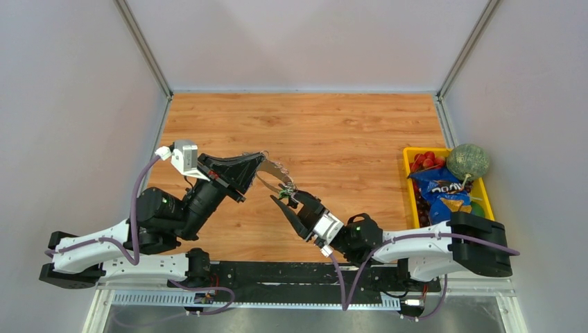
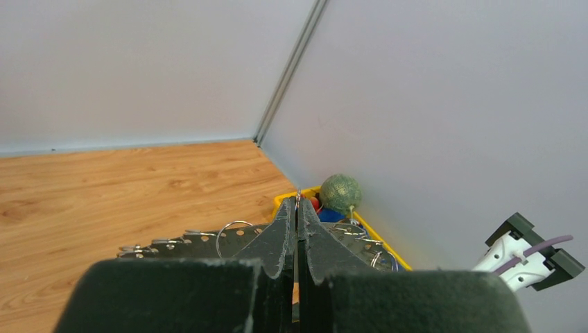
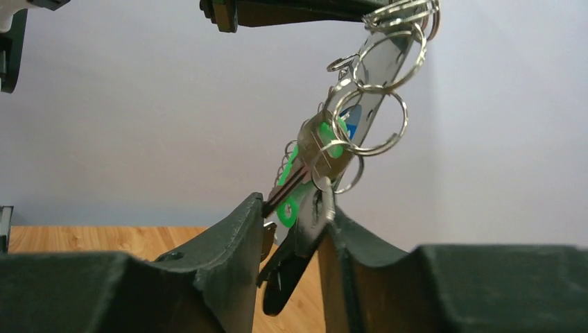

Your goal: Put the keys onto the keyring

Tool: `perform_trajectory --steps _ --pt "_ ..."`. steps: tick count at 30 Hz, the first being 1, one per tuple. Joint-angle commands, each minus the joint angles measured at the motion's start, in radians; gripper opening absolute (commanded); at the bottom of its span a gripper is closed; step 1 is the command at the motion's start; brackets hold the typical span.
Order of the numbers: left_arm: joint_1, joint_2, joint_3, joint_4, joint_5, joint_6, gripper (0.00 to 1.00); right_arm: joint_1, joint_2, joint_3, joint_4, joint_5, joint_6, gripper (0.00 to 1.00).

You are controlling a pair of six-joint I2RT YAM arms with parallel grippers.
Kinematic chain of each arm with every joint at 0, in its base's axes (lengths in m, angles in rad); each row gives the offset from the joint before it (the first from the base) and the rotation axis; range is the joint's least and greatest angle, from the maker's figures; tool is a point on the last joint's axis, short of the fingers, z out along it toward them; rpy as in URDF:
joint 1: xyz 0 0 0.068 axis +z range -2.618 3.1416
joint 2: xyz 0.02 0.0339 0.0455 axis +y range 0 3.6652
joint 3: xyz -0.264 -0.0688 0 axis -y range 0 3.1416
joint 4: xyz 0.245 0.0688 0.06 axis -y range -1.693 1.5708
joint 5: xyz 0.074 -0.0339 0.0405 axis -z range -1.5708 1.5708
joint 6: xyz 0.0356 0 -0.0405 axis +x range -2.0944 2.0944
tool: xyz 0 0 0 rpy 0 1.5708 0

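My left gripper [image 1: 261,160] is shut on the keyring [image 1: 276,171], a thin silvery hoop held above the wooden table; in the left wrist view its wire [image 2: 298,196] shows pinched between the closed fingertips. The hoop slants down to my right gripper [image 1: 283,197]. In the right wrist view the keyring [image 3: 378,66] carries several small split rings and the keys [image 3: 320,149], with a blue tag [image 3: 351,116] and a green tag [image 3: 288,208]. My right gripper [image 3: 295,208] is closing on the bunch, and a dark-headed key [image 3: 298,260] hangs between its fingers.
A yellow bin [image 1: 409,154] at the right edge of the table holds a green melon [image 1: 467,161], a blue snack bag [image 1: 439,189] and red fruit [image 1: 424,160]. It also shows in the left wrist view [image 2: 291,198]. White walls enclose the wooden table [image 1: 333,125].
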Motion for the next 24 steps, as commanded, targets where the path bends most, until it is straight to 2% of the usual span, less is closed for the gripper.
perform_trajectory --steps 1,8,13,15,20,22,24 --pt "-0.002 0.000 0.027 0.089 0.038 -0.005 0.00 -0.022 0.041 0.046 0.105 -0.033 0.065 0.33" --pt "-0.002 0.013 0.042 0.078 0.049 -0.006 0.00 -0.042 0.097 0.082 0.162 -0.066 0.084 0.23" --pt "-0.002 0.004 0.040 0.074 0.048 -0.004 0.00 -0.048 0.069 0.076 0.148 -0.049 0.089 0.07" --pt "-0.002 -0.006 0.034 0.079 0.044 0.000 0.00 -0.052 0.032 0.061 0.106 -0.028 0.102 0.00" --pt "-0.001 -0.036 -0.004 0.115 0.029 0.023 0.01 -0.075 -0.111 0.041 -0.118 -0.005 0.189 0.00" --pt "-0.002 -0.039 -0.012 0.117 0.026 0.028 0.05 -0.084 -0.163 0.042 -0.204 -0.024 0.220 0.00" --pt "-0.002 -0.043 -0.024 0.121 0.030 0.031 0.13 -0.086 -0.208 0.053 -0.282 -0.037 0.243 0.00"
